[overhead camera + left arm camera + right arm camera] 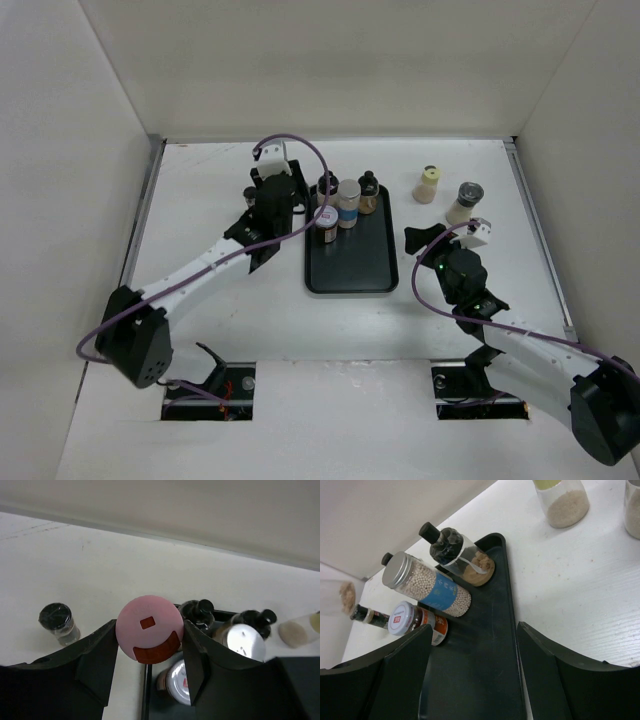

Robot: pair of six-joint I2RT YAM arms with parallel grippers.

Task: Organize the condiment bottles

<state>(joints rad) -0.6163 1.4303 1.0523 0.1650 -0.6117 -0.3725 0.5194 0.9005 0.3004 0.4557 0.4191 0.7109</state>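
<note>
Your left gripper [150, 630] holds the pink-capped bottle [147, 617] at the tray [352, 268] rim; next, lower it inside, while the right gripper [474, 630] hangs wide and empty.

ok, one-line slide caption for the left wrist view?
Left end effector holding the pink-capped bottle at the tray's left edge, silver-capped bottle standing in the tray beyond.

The small jar with a round pink cap [148, 620], mid-frame in the left wrist view, has a smooth, matt plastic lid. The left pincer [149, 630] is dull black plastic. In the right wrist view, the black rectangular plastic tray [490, 680] is smooth with a soft sheen. The clear jar with blue paper label [432, 590] is glossy and has a brushed-metal silver cap. The white bench [580, 590] looks matt and faintly grainy.
</note>
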